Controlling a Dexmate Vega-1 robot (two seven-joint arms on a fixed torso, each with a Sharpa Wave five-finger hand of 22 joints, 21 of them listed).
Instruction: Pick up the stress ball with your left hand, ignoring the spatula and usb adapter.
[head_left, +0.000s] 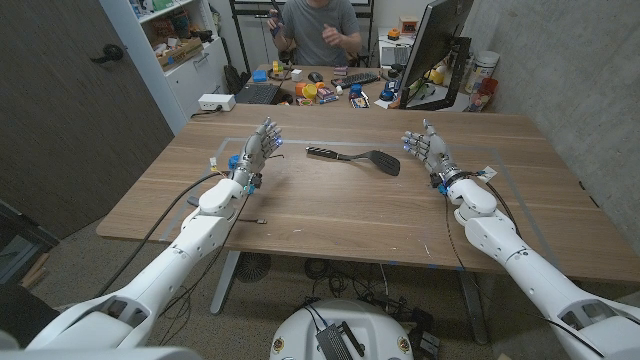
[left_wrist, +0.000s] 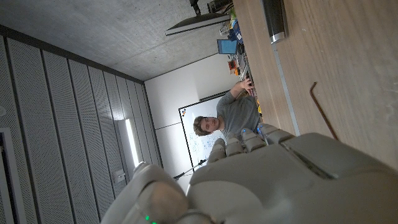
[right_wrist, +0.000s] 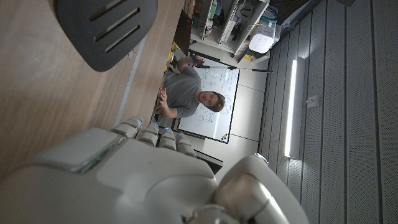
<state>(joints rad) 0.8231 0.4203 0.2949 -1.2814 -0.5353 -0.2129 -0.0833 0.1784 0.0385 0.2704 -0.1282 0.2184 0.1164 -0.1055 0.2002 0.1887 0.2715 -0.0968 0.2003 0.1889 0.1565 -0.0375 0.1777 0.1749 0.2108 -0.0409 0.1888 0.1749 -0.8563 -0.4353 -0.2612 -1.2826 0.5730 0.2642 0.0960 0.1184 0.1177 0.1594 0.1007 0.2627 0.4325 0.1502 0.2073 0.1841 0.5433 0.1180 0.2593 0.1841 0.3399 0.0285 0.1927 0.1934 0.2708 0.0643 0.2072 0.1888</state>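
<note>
While both hands point forward, the spatula lies between them

As the head view shows it, the white left hand (head_left: 258, 150) stands above the brown wooden bench (head_left: 330, 215) near its left side, fingers apart and pointing forward, holding nothing. The white right hand (head_left: 425, 148) stands the same way on the far side, fingers spread and empty. Between them, well apart from both, the black slotted spatula (head_left: 355, 157) lies flat on the bench, its blade towards the right hand and its handle towards the left. A small dark object (head_left: 262, 218) sits on the bench just beside the left forearm; it is too small to identify. Where the stress ball lies cannot be told from these views. Behind the bench a person in a grey shirt (head_left: 318, 30) sits at a cluttered desk
</note>
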